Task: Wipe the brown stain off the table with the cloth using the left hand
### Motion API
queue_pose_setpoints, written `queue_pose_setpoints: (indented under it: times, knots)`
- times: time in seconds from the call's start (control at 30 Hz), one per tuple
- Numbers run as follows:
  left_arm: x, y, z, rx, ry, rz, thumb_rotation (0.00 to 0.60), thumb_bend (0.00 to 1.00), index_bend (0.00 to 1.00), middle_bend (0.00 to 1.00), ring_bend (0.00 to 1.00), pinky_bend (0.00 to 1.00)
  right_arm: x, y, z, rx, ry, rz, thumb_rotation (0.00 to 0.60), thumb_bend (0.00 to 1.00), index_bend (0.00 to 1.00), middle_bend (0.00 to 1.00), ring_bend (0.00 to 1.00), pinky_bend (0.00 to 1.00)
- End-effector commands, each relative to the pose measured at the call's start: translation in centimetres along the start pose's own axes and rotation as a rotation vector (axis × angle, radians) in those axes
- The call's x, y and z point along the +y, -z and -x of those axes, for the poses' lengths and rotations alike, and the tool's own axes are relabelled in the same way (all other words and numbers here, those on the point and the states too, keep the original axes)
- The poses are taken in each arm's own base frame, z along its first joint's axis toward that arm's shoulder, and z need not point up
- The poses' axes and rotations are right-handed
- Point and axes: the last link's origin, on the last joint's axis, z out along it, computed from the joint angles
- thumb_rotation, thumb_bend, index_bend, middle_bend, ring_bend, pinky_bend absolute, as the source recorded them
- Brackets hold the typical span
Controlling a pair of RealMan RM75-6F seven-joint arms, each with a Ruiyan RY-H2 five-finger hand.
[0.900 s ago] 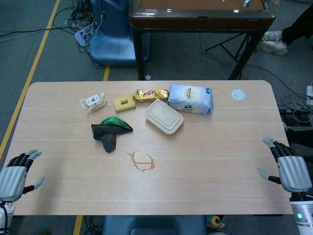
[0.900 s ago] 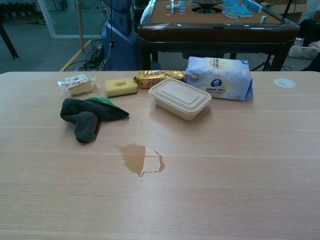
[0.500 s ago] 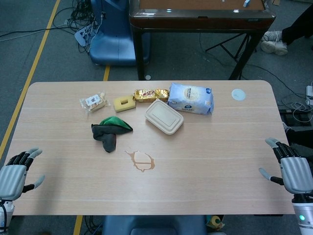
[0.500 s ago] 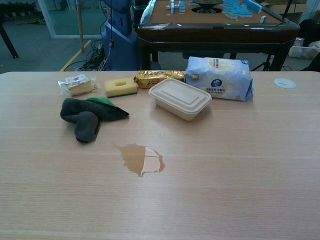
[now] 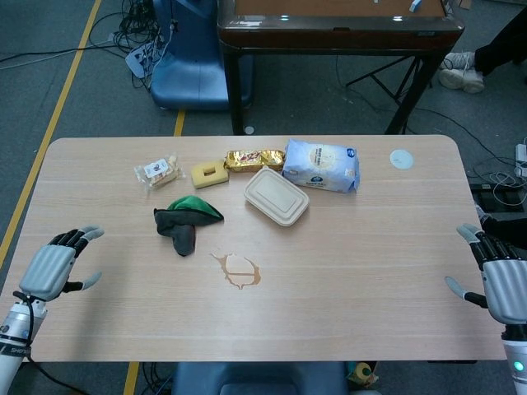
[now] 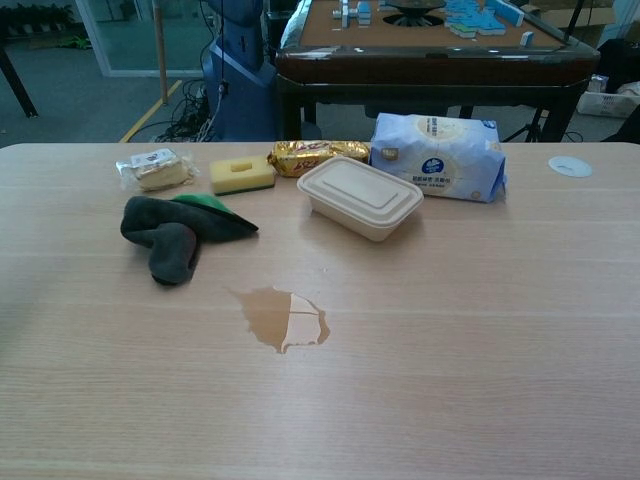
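On the worktop [image 5: 370, 263] we find the cloth [image 5: 184, 220] left of centre, with the stain [image 5: 237, 270] nearer us and to its right. Behind the cloth we see a snack packet [image 5: 156, 171], a sponge [image 5: 209, 174] and a foil pack [image 5: 254, 159] in a row; the lidded box [image 5: 276, 196] sits before the tissue pack [image 5: 322, 165].

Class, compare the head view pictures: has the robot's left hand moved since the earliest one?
Yes. The left hand has come inward over the wooden table, closer to the crumpled dark grey and green cloth, which has stayed put.
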Motion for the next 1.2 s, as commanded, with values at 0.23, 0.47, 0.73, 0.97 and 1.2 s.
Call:
queue_pose_setpoints:
  times: [0.23,0.47,0.73,0.97,1.2]
  knots:
    - [2.5,-7.8,0.3,-0.109,-0.037,0.115,0.6,0.22,0.09,0.09,0.13,0.21,0.0,0.4,-0.2,-0.015,0.011,0.017,0.6,0.24,0.15,0.2,0.23,0.28]
    - [4.5,-12.0,1.6,-0.189,-0.079,0.15,0.6,0.22,0.03,0.0,0.05,0.18,0.0,0.6,-0.2,-0.03,0.017,0.032,0.6,0.24,0.15,0.2,0.23,0.28]
    - [6.1,-15.8,3.4,-0.229,-0.121,0.166,0.6,0.22,0.03,0.0,0.03,0.16,0.3,0.9,-0.1,-0.042,0.021,0.052,0.6,0.24,0.15,0.2,0.23,0.28]
    - [7.1,-18.6,4.9,-0.285,-0.183,0.161,0.6,0.22,0.0,0.0,0.0,0.15,0.4,1.1,0.0,-0.051,0.019,0.065,0.6,0.24,0.15,0.2,0.23,0.28]
    - [8.0,-20.8,5.9,-0.288,-0.171,0.121,0.6,0.22,0.0,0.0,0.0,0.15,0.5,1.1,0.2,-0.061,0.018,0.073,0.6,0.24,0.15,0.2,0.23,0.28]
